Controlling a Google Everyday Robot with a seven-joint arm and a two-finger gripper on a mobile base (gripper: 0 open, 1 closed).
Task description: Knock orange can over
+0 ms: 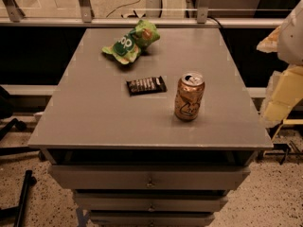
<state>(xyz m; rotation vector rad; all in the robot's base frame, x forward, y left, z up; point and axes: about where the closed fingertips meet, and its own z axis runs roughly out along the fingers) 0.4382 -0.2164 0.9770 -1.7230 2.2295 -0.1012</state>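
The orange can [189, 97] stands upright on the grey table [94, 112], right of centre and near the front edge. It is orange-tan with a dark swirl and a silver top with the pull-tab. My gripper [280, 96] shows as pale white and yellow shapes at the right edge of the view, beyond the table's right side. It is apart from the can and partly cut off by the frame.
A flat dark candy bar [146, 85] lies left of the can at mid-table. A green snack bag [131, 41] lies at the back. Drawers [149, 178] sit under the tabletop. Dark chair legs [19, 197] are on the floor at left.
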